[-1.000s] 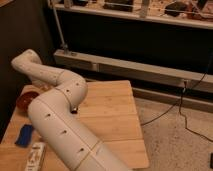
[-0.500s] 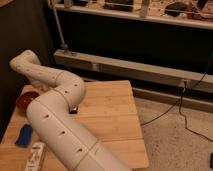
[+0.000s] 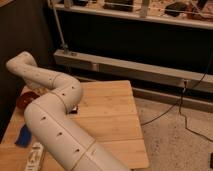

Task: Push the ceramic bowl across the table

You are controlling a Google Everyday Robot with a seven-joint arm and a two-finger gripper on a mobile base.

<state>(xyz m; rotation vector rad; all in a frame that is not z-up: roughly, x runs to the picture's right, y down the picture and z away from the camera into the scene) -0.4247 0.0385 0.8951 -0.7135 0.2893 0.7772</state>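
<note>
We see a dim, warm scene. Light from above brightens the arm (image 3: 55,125) and counter (image 3: 112,115); the wall (image 3: 125,40) behind is nearly black. The gripper is hidden behind the arm, at the shadowed left.

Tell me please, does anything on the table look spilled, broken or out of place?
Nothing stands out. The ceramic bowl sits near the left edge of the table, partly hidden by the arm, and no spill or damage shows. The gripper is shut and out of sight behind the arm.
</note>
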